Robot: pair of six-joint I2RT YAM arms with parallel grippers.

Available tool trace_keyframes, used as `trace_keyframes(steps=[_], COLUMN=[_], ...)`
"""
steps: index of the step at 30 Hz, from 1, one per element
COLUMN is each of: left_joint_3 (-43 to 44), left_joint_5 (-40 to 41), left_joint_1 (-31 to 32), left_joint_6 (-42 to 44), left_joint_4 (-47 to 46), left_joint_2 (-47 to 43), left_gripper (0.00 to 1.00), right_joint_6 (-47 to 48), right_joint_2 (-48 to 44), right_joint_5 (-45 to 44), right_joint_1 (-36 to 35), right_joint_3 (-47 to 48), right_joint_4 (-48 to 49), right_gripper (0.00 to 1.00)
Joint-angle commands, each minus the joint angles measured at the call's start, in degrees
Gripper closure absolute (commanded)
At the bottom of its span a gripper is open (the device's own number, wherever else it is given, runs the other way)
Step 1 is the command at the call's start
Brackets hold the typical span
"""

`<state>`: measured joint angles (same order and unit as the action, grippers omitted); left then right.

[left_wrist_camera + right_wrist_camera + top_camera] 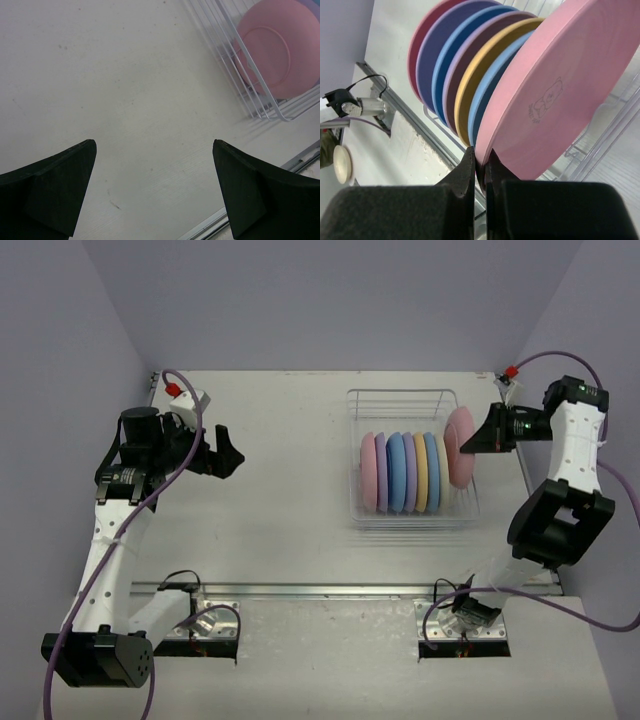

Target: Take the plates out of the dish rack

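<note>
Silver wire dish rack (412, 524) sits on the desk (290, 510) toward the right edge, in the far half. The plates (400, 472) are stood on edge in a row inside it.

Right arm (575, 455) comes up along the right edge, folds at the elbow and runs toward the far right corner. It then bends back so the wrist aims left at the rack's right end. The right fingers (463, 175) are pinched nearly together on the rim of a pink plate (560, 85) — the last one on the right of the row, leaning away from the rest. Can't tell if it's off the wires or resting on them.

Left arm (105, 540) stretches from the near left corner up along the left edge, with the wrist turned right. So the left fingers (55, 185) point across the desk toward the rack, well apart from it. They're spread wide, with only bare desk showing between them. That wrist view just catches the rack's left end, with the other pink plate (280, 50) behind the wires.

Plate count, going by the top view: eight total — two pink, two lilac, two blue, one yellow, one cream. From the left end it goes pink, lilac, blue, lilac, yellow, blue, cream, then the gripped pink one. The first seven stand upright and packed close together.
</note>
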<state>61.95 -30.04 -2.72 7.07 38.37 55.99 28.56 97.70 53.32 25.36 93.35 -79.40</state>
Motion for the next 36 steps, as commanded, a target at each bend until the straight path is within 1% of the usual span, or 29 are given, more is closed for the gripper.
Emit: trace_keyframes(steps=[1, 7, 10, 13, 17, 20, 22, 25, 27, 28, 30, 31, 33, 35, 36], left_joint_3=[2.2, 2.2, 2.2, 2.4, 3.3, 5.6, 8.9, 14.4, 16.3, 17.3, 20.2, 20.7, 23.5, 25.0, 25.5], left_joint_5=[-1.3, -1.1, -0.9, -1.1, -1.6, -0.7, -0.3, 0.7, 1.1, 1.3, 0.3, 0.1, -1.2, -2.6, -3.3], left_joint_1=[-0.5, -0.5, -0.5, -0.5, -0.5, -0.5, -0.5, -0.5, -0.5, -0.5, -0.5, -0.5, -0.5, -0.5, -0.5], left_joint_6=[0.3, 0.4, -0.3, -1.8, -5.0, -8.0, -9.8, -10.8, -10.6, -10.4, -9.5, -9.3, -8.5, -8.0, -7.5], left_joint_4=[-2.3, -2.5, -2.8, -3.9, -6.0, -7.0, -5.4, -1.6, 1.0, 1.2, 5.0, 5.6, 7.9, 9.2, 9.7], left_joint_2=[-0.9, -1.4, -2.1, -2.7, -3.8, -3.7, -2.0, 1.0, 2.6, 2.7, 4.8, 5.2, 7.0, 8.1, 8.5], left_gripper=[0.0, 0.0, 0.0, 0.0, 0.0, 0.0, 0.0, 0.0, 0.0, 0.0, 0.01, 0.01, 0.03, 0.06, 0.07], right_joint_6=[-1.2, -4.5, -5.4, -4.8, -2.4, -3.2, -3.1, -0.7, 2.2, 2.4, 6.9, 9.1, 16.1, 23.4, 27.3], right_joint_2=[-4.4, -6.4, -7.3, -8.4, -11.0, -17.0, -20.4, -21.5, -22.0, -22.0, -21.8, -22.0, -23.7, -25.5, -26.1], right_joint_5=[-0.4, -3.1, -2.6, 1.0, 2.2, -9.4, -20.8, -35.8, -42.1, -44.6, -52.2, -53.6, -62.8, -70.8, -73.8], right_joint_1=[0.5, 0.6, 0.6, 0.5, -2.5, -17.2, -27.9, -41.1, -50.5, -51.0, -60.4, -62.2, -72.3, -78.8, -80.7], right_joint_3=[6.5, 17.0, 22.5, 25.1, 25.2, 19.1, 14.2, 11.5, 8.6, 8.4, 3.2, 2.3, -7.1, -14.2, -16.1], right_joint_4=[-7.1, -7.0, -7.0, -6.9, -5.0, 4.5, 10.7, 14.3, 16.9, 17.1, 20.3, 20.9, 28.9, 36.0, 38.1], right_gripper=[1.0, 1.0, 1.0, 1.0, 1.0, 1.0, 1.0, 1.0, 1.0, 1.0, 1.0, 1.0, 1.0, 1.0, 1.0])
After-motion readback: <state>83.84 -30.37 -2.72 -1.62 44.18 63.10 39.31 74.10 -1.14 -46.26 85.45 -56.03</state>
